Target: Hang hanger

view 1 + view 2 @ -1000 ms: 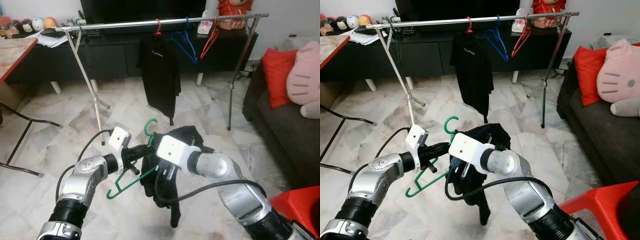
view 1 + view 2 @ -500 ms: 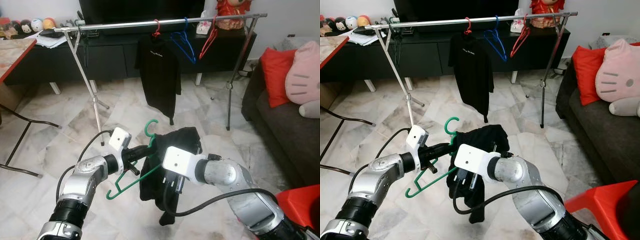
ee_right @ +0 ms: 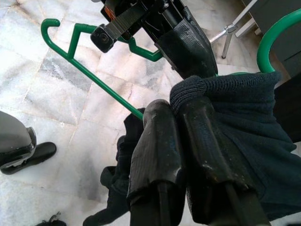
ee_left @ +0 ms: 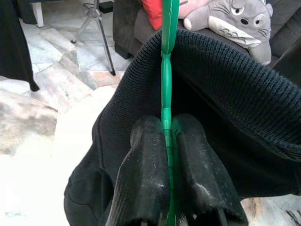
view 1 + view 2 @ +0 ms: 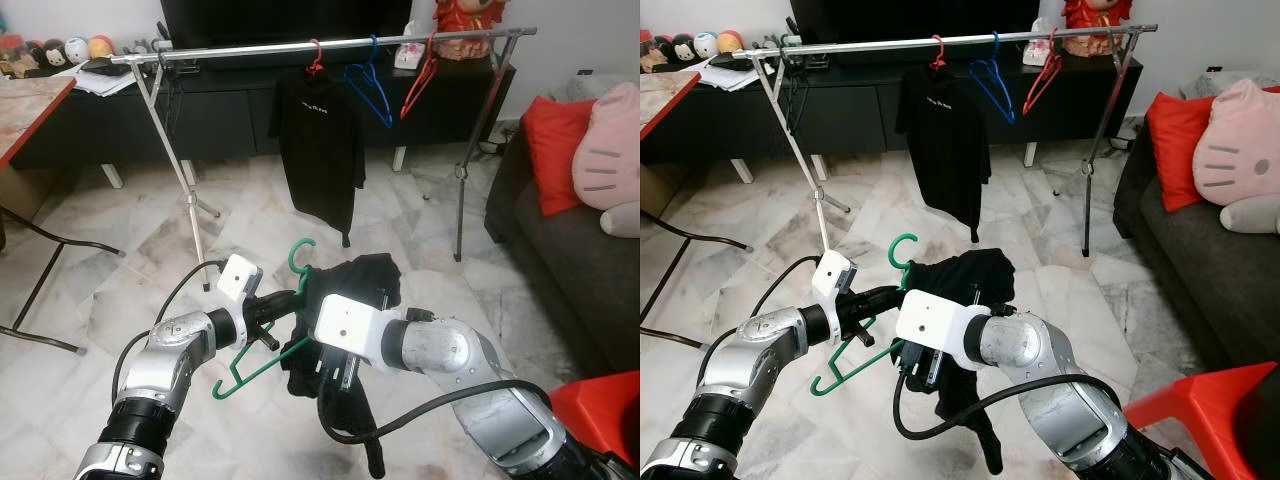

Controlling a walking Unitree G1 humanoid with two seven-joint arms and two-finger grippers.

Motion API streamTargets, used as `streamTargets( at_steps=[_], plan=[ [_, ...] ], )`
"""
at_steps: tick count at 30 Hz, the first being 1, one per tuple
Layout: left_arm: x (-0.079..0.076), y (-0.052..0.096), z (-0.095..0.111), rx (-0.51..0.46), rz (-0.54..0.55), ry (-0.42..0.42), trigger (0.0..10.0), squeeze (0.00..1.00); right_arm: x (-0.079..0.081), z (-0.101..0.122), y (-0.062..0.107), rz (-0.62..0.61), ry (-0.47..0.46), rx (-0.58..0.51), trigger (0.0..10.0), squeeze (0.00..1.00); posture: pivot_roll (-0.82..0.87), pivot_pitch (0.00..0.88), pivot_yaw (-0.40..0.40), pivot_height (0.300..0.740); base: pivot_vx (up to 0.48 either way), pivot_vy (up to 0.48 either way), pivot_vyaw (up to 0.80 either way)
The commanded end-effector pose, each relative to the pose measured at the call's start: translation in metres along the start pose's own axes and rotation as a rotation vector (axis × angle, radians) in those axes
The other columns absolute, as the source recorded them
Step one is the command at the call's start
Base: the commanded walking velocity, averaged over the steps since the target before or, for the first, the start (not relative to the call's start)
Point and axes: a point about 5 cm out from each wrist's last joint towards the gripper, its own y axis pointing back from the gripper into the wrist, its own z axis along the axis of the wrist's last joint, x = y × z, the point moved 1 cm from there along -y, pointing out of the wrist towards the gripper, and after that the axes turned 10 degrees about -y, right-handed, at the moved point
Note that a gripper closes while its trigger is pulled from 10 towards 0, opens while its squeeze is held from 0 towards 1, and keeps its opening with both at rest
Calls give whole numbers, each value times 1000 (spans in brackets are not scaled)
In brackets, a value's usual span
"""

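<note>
While left gripper (image 4: 167, 141) jaws clamp green hanger (image 5: 262, 362), right gripper (image 3: 181, 117) jaws pinch black garment (image 3: 244, 141).

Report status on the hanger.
Left gripper shut on green hanger. Right gripper shut on black garment, half draped. Rail ahead, not yet reached.

green hanger (image 5: 262, 355) right shoulder: under dark garment (image 5: 350, 300) | right pincer (image 5: 322, 368): gripping garment edge

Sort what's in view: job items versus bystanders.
Job: green hanger, black garment, left gripper, right gripper, clothes rail.

Bystanders: blue hanger, red hanger, hung black shirt, sofa, pink plush.
</note>
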Motion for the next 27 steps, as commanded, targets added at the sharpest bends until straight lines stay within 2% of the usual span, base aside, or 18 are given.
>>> streamTargets(
  at_steps=[1, 7, 8, 9, 10, 14, 17, 27],
  plan=[
    [5, 1, 11, -36, 18, -18, 10000, 0, 6, 5, -2, 37, 17, -16, 10000, 0, -42, 43, 41, 740, 0, 0, 0],
    [4, 0, 11, -38, 17, -18, 10000, 0, 3, 4, -3, 18, 15, -10, 10000, 0, -44, 36, 38, 740, 0, 0, 0],
    [4, 0, 11, -39, 17, -18, 10000, 0, 3, 3, -3, 17, 17, -8, 10000, 55, -44, 36, 38, 740, 0, 0, 0],
    [4, -1, 12, -44, 16, -17, 10000, 0, 3, 3, -3, 16, 21, -5, 10000, 200, -45, 33, 36, 740, 0, 0, 0],
    [4, -1, 12, -47, 15, -17, 10000, 0, 3, 3, -3, 18, 23, -4, 10000, 239, -45, 33, 36, 740, 0, 0, 0],
    [3, 0, 16, -84, 0, -3, 10000, 0, 3, 2, -3, 18, 25, -2, 10000, 239, -44, 31, 34, 740, 0, 0, 0],
    [-4, 0, 21, -116, -70, 17, 10000, 0, 3, 2, -3, 18, 27, -1, 10000, 235, -45, 30, 33, 740, 0, 0, 0],
    [-16, 3, 25, -120, -181, 11, 10000, 0, 3, 3, -4, 18, 28, -1, 10000, 235, -45, 36, 32, 740, 0, 0, 0]
  ],
)
